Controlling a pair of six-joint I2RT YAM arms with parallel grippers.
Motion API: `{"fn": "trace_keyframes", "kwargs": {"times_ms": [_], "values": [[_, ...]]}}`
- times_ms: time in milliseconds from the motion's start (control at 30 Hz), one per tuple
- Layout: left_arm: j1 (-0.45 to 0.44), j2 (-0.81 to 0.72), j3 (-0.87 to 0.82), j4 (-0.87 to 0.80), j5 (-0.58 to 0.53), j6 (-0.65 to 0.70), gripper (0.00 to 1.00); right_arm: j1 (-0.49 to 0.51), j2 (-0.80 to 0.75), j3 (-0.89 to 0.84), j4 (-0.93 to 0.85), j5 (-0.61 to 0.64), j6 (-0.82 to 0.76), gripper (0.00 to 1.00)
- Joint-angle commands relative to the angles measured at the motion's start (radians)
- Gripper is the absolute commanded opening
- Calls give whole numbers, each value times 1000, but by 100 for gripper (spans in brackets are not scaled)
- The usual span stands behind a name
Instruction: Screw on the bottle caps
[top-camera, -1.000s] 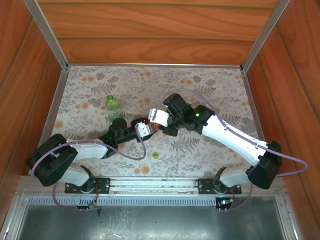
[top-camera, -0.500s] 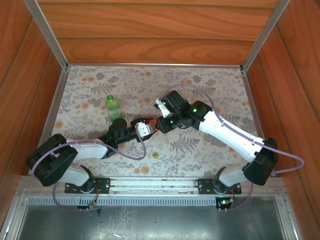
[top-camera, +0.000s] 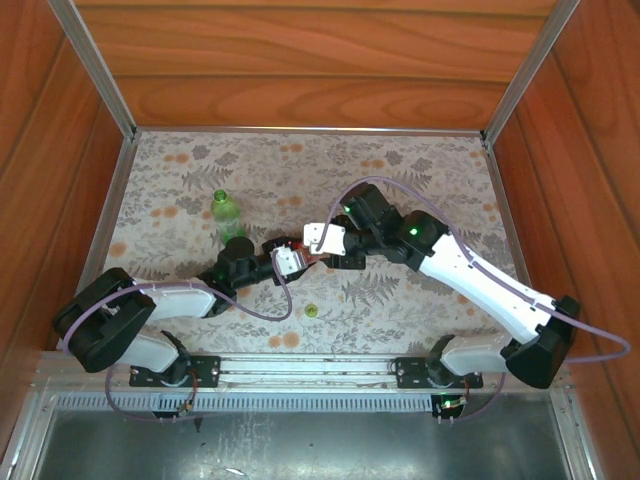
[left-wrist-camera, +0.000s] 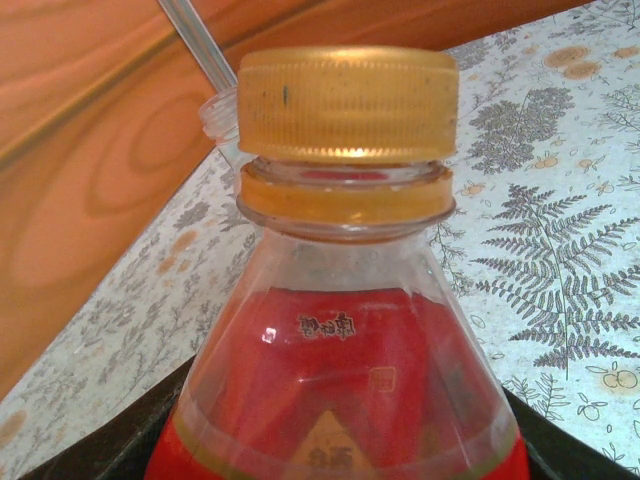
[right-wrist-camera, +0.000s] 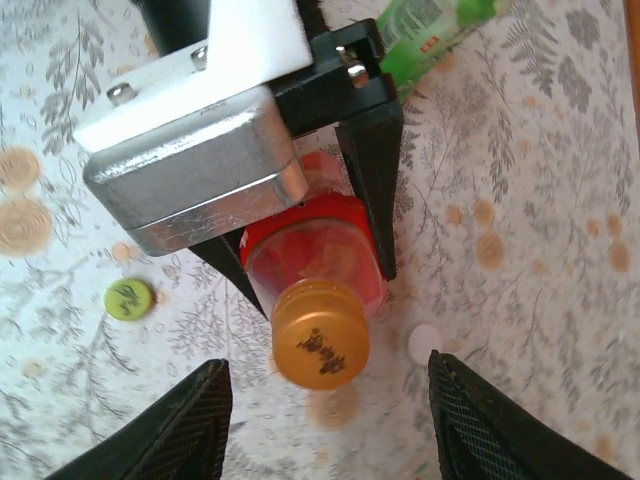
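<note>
Orange cap (right-wrist-camera: 320, 345), ribbed plastic, sits on the red bottle (left-wrist-camera: 340, 380) my left gripper (top-camera: 292, 258) clamps; my right gripper (right-wrist-camera: 328, 410) gapes wide around it.

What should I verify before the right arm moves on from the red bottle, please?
1. Red bottle clamped in left gripper: ok.
2. Orange cap sitting level on its neck: ok.
3. Orange cap fully tightened: cannot tell.
4. Right gripper open, fingers apart from the cap: ok.
5. Yellow-green cap and white cap lying loose on the tablecloth, free to pick: ok.
6. Green bottle upright: ok.
</note>
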Motion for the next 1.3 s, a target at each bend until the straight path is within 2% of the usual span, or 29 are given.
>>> {"fn": "trace_keyframes", "kwargs": {"times_ms": [0,433,567,633,667,733,800,933,1000,1067,1100,1267], "values": [[-10,10,-22,-63,24,-1,58,-5,30,32,-31,-17,-220,56],[-12,7,-26,-64,24,-2,58,-5,89,22,-9,-6,-220,34],[-12,4,-24,-63,25,-3,58,-6,77,4,32,-6,-120,27],[-12,4,-26,-64,25,-3,58,-4,68,-11,71,-15,18,24],[-11,4,-24,-63,25,-3,58,-5,63,-18,102,-1,142,20],[-12,3,-25,-64,25,-1,58,-5,60,-20,155,70,483,11],[-11,3,-25,-63,25,-1,58,-5,77,10,122,143,823,5],[-12,8,-23,-64,22,-2,58,-5,128,61,9,109,1384,0],[-11,14,-20,-64,23,-1,58,-4,143,70,-32,64,1510,0],[-11,15,-19,-64,28,-3,58,-4,132,70,-53,91,1513,2],[-12,15,-17,-64,32,-6,58,-4,117,63,-48,113,1459,6],[-12,13,-20,-63,31,-3,58,-6,19,-26,60,164,1058,35]]}}
